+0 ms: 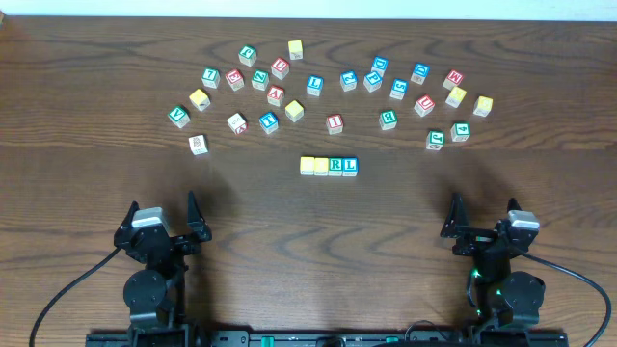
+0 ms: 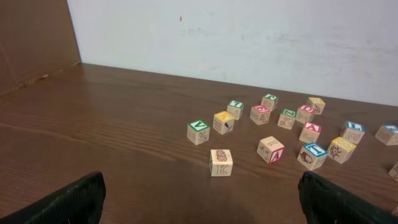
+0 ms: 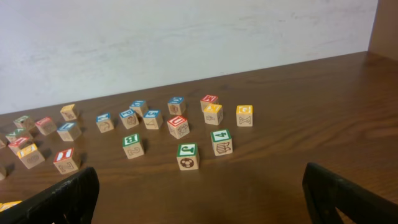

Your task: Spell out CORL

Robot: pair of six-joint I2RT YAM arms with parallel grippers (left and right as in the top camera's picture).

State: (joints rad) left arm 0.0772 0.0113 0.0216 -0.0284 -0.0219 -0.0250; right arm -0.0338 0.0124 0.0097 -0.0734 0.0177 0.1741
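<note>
Well, loose letter blocks (image 1: 276,94) lie scattered in an arc on the table (image 1: 96,77), beyond the row of four blocks (image 1: 328,166) at its middle. R and L read clearly, but the two yellow faces don't. The left gripper (image 1: 162,207) and right gripper (image 1: 482,207) sit at the near edge, both wide open and empty.

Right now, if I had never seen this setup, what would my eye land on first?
First, the neat row of four blocks at the centre of the table, its last two faces reading R and L. Behind it, a loose arc of colourful letter blocks spreads across the far half. At the near edge, the left hand and right hand sit open and empty, one on each side.
</note>
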